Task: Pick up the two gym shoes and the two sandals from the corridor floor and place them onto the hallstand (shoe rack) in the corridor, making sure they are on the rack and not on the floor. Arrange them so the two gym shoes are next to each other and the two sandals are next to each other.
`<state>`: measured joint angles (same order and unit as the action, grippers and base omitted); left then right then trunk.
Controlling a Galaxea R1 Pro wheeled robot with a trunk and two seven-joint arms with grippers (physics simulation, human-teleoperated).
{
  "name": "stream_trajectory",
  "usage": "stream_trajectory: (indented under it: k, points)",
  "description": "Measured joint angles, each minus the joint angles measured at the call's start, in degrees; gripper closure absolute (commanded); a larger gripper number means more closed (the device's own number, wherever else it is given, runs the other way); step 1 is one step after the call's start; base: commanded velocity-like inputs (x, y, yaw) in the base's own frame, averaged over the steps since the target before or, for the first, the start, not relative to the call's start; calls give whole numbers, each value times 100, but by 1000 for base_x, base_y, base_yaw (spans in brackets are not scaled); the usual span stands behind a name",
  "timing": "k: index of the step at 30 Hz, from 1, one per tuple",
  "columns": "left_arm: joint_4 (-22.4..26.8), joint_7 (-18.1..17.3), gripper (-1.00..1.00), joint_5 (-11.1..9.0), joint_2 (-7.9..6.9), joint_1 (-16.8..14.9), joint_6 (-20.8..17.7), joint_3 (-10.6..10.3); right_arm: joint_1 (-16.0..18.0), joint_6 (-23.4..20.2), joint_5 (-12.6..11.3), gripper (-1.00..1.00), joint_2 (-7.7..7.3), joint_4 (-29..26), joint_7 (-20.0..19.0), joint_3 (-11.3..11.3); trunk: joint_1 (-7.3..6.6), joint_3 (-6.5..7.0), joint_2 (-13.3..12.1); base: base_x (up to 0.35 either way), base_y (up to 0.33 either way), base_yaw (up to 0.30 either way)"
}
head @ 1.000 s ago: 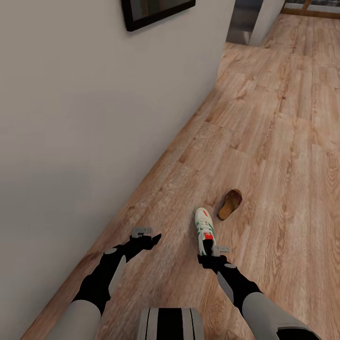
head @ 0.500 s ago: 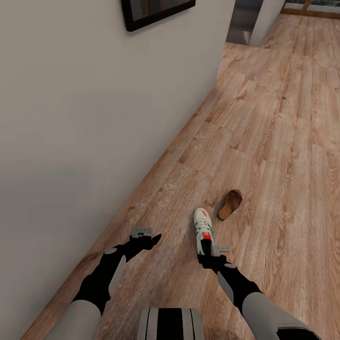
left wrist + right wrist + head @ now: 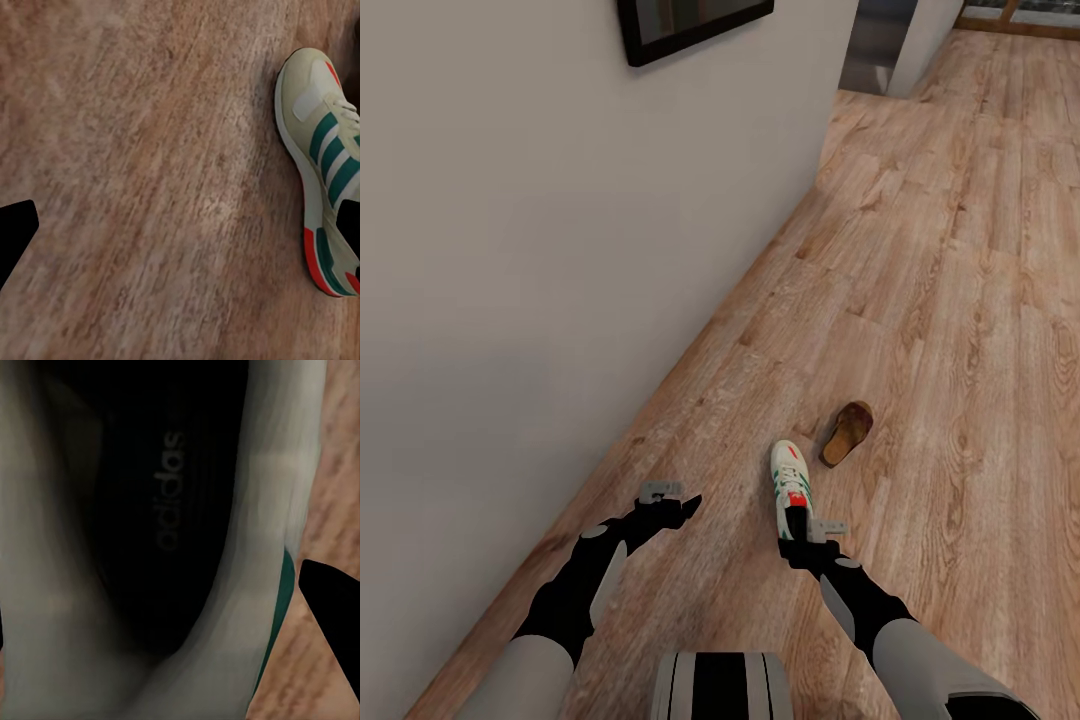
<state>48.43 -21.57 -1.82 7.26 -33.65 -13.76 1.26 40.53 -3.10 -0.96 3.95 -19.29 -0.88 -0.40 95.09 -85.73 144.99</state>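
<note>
Right wrist view: gym shoe (image 3: 150, 547) insole lettering

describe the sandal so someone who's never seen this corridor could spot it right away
Follow the wood-plank corridor floor away from the long pale wall. Past the right gripper lies a white gym shoe with green stripes; the sandal lies just beyond it, apart. It is the flat, brown, low one, with no laces.

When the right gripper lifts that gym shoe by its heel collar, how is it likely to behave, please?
The gym shoe looks softly padded, so its collar may flex. Held at the heel by the right gripper, the long toe would probably droop. Its flat sole makes rolling unlikely.
</note>
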Motion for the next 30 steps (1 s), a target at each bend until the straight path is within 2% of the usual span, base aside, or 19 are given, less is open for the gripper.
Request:
stream_trajectory:
  k: [6,11,30]
  points:
    - [0,0,-100,3,0,0,-1,-2,0,0,0,100,0,-1,0,0,0,0,0,0,0,0]
    - [0,0,-100,6,0,0,-4,-2,1,0,0,100,2,-2,0,3,-13,111,-6,0,0,0]
    - [0,0,-100,-2,0,0,-3,1,1,0,0,100,0,-4,0,1,-62,694,-32,0,0,0]
